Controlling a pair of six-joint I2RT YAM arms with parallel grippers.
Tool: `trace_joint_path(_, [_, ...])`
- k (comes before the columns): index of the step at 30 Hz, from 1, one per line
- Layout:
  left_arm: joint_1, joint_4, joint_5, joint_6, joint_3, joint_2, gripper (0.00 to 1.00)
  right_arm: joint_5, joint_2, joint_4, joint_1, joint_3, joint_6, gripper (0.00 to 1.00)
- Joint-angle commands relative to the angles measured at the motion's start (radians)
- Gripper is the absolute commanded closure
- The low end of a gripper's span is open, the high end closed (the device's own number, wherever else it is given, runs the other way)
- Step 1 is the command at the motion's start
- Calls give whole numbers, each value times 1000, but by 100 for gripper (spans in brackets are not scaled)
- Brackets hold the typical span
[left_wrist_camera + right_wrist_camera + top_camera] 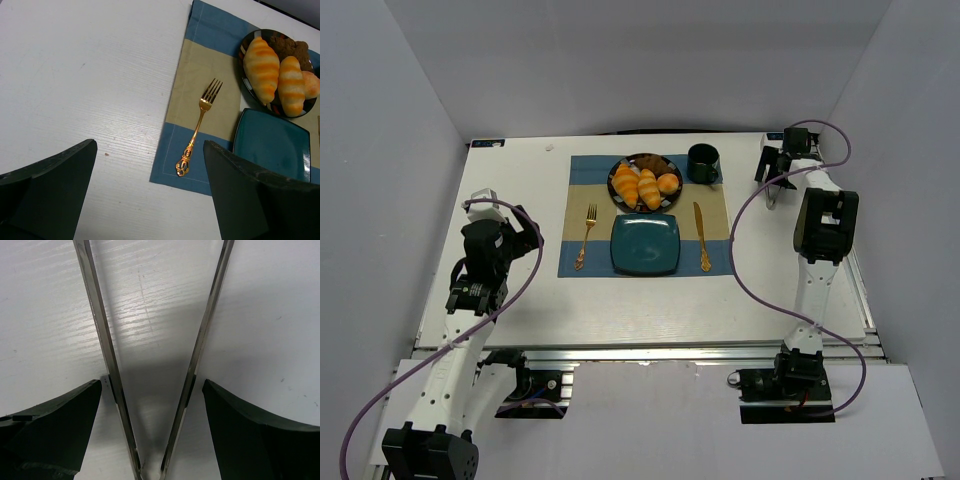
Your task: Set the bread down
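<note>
Left claw (150,145) gapes; beyond, the bread (261,67) lies lengthwise, near-to-far.

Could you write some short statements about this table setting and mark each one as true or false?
1. The three rolls lie on the round dark plate. True.
2. The square plate holds a roll. False: nothing lies on it.
3. The fork lies on the mat, left of the square plate. True.
4. The left tool grips the fork. False: it is open, holds nothing and is apart from the fork.
5. Metal tongs lie inside the open right tool. True.
</note>
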Motion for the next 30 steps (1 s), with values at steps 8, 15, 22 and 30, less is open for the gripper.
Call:
trace_joint_path(8, [-4,6,-6,6,-2,4,2,2,33,-3,5,-21,-14,26])
trace_joint_path(15, [-4,3,-12,6,0,7,2,-30,-23,-7,5,-13,6,53])
trace_joint_path(22, [-4,1,-2,6,3,21,2,-1,-345,-40,17,-117,35,54])
trace_joint_path(30, [-4,12,12,6,-3,-27,2,42,-720,-118,230,-349,35,54])
